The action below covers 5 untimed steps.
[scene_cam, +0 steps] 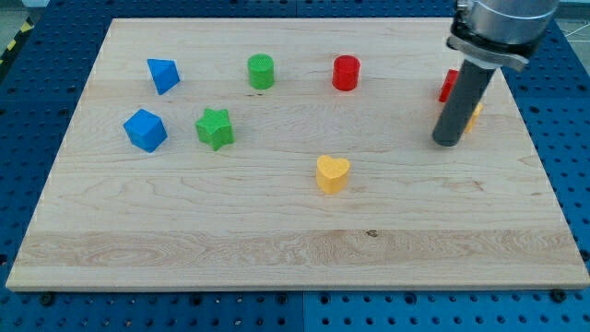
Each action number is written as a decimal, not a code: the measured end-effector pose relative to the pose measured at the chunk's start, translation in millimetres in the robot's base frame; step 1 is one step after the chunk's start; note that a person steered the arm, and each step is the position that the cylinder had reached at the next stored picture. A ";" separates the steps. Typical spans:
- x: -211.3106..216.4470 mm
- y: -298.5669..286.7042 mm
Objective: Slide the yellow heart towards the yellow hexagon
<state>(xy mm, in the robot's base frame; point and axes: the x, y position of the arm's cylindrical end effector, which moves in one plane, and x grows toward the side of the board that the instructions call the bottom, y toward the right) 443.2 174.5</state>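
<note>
The yellow heart [332,173] lies near the middle of the wooden board [184,231], a little right of centre. The yellow hexagon [475,116] is at the view's right, mostly hidden behind my dark rod. My tip [446,142] rests on the board just left of the yellow hexagon, well to the right of and slightly above the yellow heart. A red block [448,87] shows partly behind the rod, above the yellow hexagon.
A red cylinder [346,73] and a green cylinder [261,71] stand near the view's top. A green star [215,128], a blue cube-like block [146,130] and a blue pointed block [163,75] lie at the left.
</note>
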 end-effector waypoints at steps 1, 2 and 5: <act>-2.5 -72.2; -43.9 -115.4; 10.3 -212.6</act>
<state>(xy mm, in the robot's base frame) 453.5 -38.1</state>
